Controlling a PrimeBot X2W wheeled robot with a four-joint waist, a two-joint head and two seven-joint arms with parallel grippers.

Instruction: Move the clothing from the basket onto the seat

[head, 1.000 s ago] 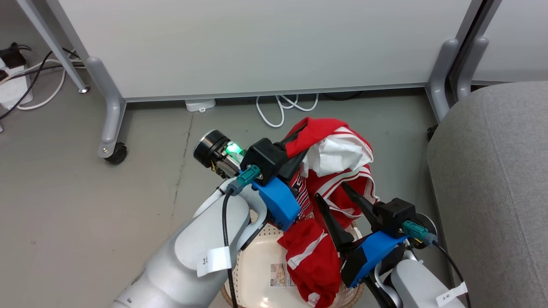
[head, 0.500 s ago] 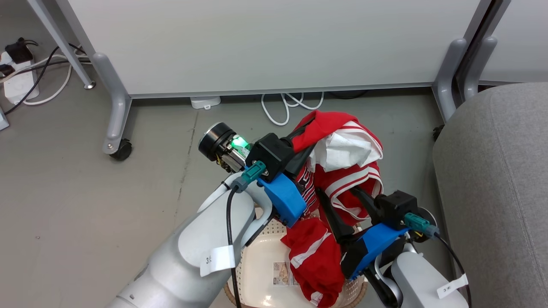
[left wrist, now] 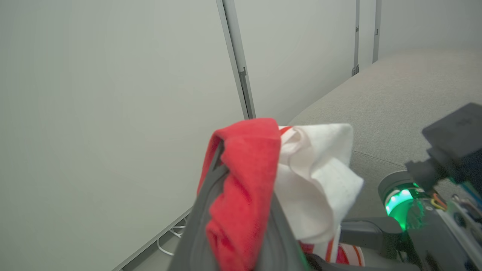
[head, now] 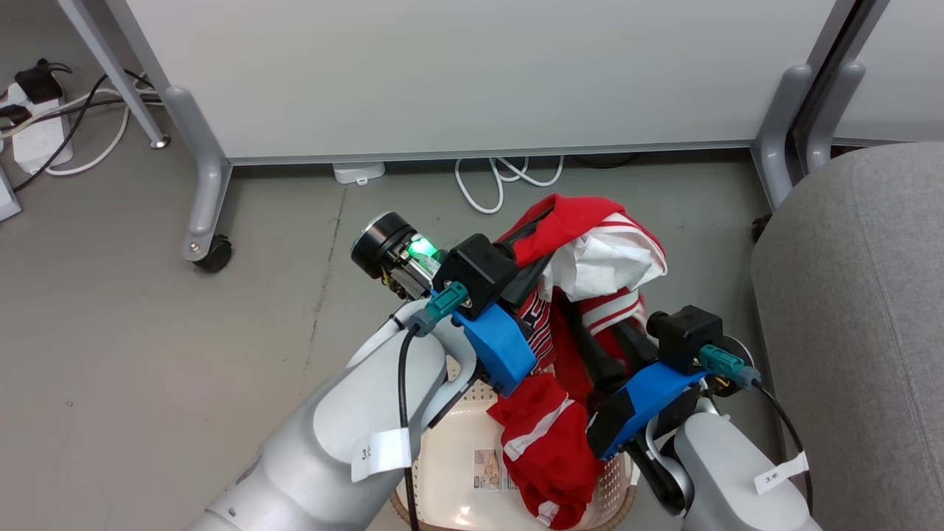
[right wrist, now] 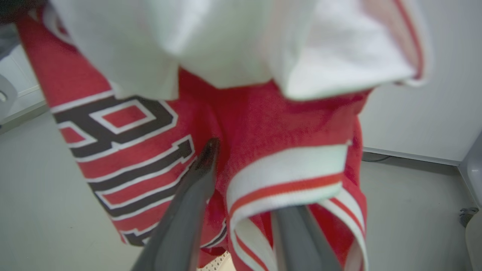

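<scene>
My left gripper [head: 535,243] is shut on the clothing [head: 590,258], a red garment with white trim and dark lettering, and holds it up over the basket [head: 450,457]. In the left wrist view the red and white fabric [left wrist: 320,177] bunches over the left gripper [left wrist: 244,169]. The lower end of the clothing still hangs into the cream basket. My right gripper [head: 601,332] reaches into the hanging cloth from below. Its fingers are apart with a white-striped hem [right wrist: 286,169] between them, and one tip is under the fabric. The grey seat [head: 855,310] lies to the right.
A white partition panel [head: 457,74] on grey legs with a caster [head: 210,254] stands behind the basket. White cables [head: 509,177] lie under the panel, and a power strip [head: 37,140] sits at far left. Grey floor [head: 147,354] stretches to the left.
The right gripper's fingers have drawn closer together and pushed up into the hanging clothing. The left gripper keeps its hold. The camera has shifted slightly.
</scene>
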